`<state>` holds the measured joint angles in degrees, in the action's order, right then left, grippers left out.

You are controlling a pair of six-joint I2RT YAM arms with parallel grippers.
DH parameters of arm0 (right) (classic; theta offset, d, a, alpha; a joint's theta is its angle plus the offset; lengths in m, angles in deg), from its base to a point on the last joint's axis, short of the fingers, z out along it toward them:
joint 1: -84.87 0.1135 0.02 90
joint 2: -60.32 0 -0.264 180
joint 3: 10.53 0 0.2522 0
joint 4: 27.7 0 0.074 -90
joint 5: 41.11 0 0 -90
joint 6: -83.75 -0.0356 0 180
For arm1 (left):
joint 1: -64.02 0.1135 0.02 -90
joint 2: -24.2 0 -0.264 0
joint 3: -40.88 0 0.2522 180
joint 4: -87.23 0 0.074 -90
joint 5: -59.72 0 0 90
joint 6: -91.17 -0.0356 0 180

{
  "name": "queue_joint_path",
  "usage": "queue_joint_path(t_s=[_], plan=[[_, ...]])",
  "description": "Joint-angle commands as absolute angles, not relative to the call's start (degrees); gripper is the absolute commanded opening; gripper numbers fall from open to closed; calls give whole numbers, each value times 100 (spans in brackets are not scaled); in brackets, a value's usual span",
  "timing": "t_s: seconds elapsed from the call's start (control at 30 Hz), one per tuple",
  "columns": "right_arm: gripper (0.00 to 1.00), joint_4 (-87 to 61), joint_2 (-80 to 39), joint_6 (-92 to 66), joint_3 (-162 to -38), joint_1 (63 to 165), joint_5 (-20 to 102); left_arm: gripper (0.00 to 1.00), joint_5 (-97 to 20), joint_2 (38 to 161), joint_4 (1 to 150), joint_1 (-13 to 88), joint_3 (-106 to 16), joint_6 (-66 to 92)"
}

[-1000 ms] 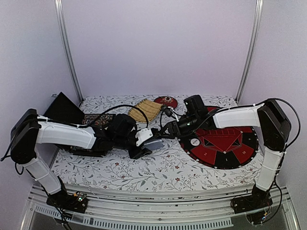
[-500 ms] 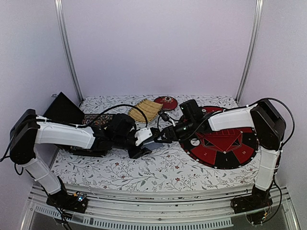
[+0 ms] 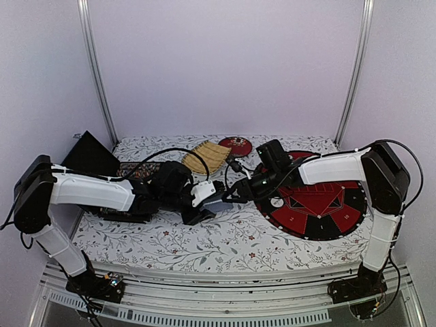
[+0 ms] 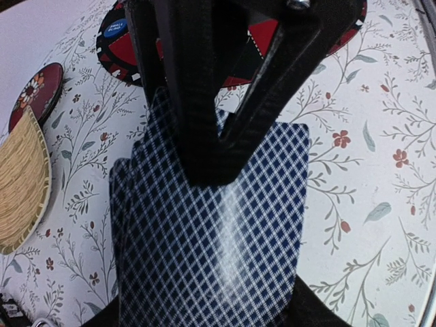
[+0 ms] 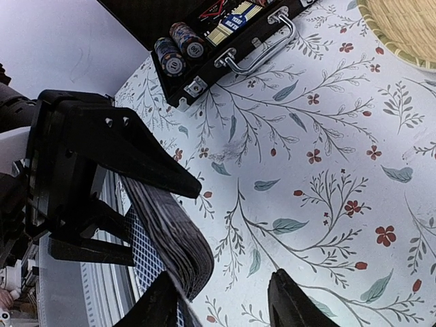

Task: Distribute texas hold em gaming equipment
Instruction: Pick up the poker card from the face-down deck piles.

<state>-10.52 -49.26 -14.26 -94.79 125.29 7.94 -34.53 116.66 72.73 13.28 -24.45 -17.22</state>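
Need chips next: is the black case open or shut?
Open: chip stacks show inside the black case, its lid raised behind.

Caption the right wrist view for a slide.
Left gripper holds the card deck over the floral cloth; right gripper, jaws apart, at its end.

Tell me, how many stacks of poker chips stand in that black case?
2, both in the right wrist view: one chip stack at the end of the open case, by its latch, a second stack right beside it. More may be hidden past the picture's edge.
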Motion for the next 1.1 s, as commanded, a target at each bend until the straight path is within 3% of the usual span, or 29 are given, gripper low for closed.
queue_joint_path(t_s=[0.0,0.2,0.4,0.53,1.07], plan=[[44,-773,-4688,-1320,-9571,12486,778,57,-3500,11586,7408,1408,-2447,-1732],[27,-575,-4579,-1276,-9597,12486,846,57,-3477,11603,7384,1406,-2438,-1734],[20,-305,-4525,-1199,-9670,12486,947,57,-3478,11604,7388,1414,-2421,-1726],[7,-181,-4502,-1172,-9734,12487,923,57,-3472,11613,7390,1415,-2429,-1721],[2,851,-4178,-686,-10124,12478,1228,57,-3470,11591,7381,1417,-2386,-1714]])
